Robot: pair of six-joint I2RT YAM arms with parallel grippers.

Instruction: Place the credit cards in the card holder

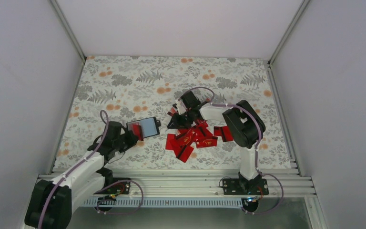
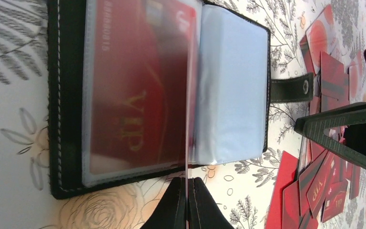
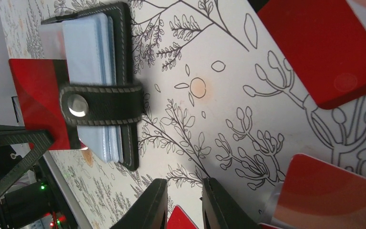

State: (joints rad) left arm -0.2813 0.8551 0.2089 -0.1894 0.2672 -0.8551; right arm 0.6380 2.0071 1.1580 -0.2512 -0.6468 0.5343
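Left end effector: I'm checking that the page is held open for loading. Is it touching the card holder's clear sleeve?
Not touching. The left wrist view shows the left end effector pinching a red credit card, seen edge-on.

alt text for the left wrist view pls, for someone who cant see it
An open black card holder lies on a floral tablecloth, with a red VIP card behind one clear sleeve. At the bottom of the frame the left gripper, shut, pinches a red card, seen edge-on. Loose red credit cards lie scattered to the right.
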